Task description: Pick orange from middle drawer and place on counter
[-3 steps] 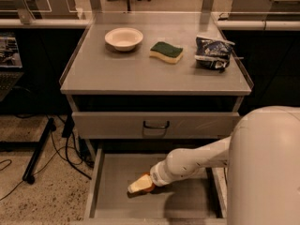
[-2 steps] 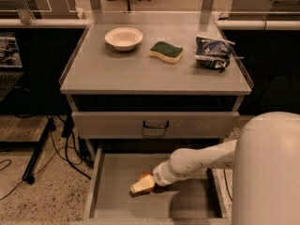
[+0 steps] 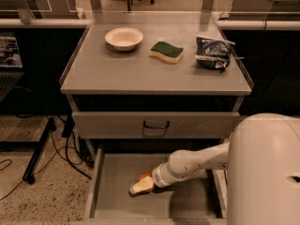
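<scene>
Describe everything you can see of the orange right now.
Only a small part of the orange shows: a rounded orange-brown patch with smooth-looking skin, peeking out just above the pale tip of the gripper, which hides the rest. It is low in the open middle drawer, near the centre of the gray floor, right against the gripper. Whether it rests on the floor or is lifted off it cannot be told.

Dim warm light, counter [image 3: 140,74] brighter, hand [image 3: 142,186] in shadowed middle drawer [image 3: 116,197]
</scene>
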You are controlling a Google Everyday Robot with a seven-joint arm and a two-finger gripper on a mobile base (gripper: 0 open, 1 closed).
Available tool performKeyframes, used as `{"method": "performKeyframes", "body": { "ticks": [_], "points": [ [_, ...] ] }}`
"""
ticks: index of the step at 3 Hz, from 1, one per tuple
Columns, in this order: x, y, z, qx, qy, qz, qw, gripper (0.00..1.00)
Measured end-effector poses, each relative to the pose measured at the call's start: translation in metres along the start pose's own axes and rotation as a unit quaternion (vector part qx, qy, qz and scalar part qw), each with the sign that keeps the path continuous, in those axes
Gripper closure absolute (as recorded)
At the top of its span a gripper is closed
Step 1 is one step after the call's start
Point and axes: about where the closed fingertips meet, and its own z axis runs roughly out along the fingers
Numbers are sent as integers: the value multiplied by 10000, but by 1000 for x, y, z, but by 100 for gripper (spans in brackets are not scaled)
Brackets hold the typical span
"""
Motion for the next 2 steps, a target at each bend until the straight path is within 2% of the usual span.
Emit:
{"method": "performKeyframes", "body": {
  "ticks": [1, 2],
  "points": [
    [0, 0, 0, 0, 0, 0, 10000, 19],
    [0, 0, 0, 0, 0, 0, 10000, 42]
  ]
}}
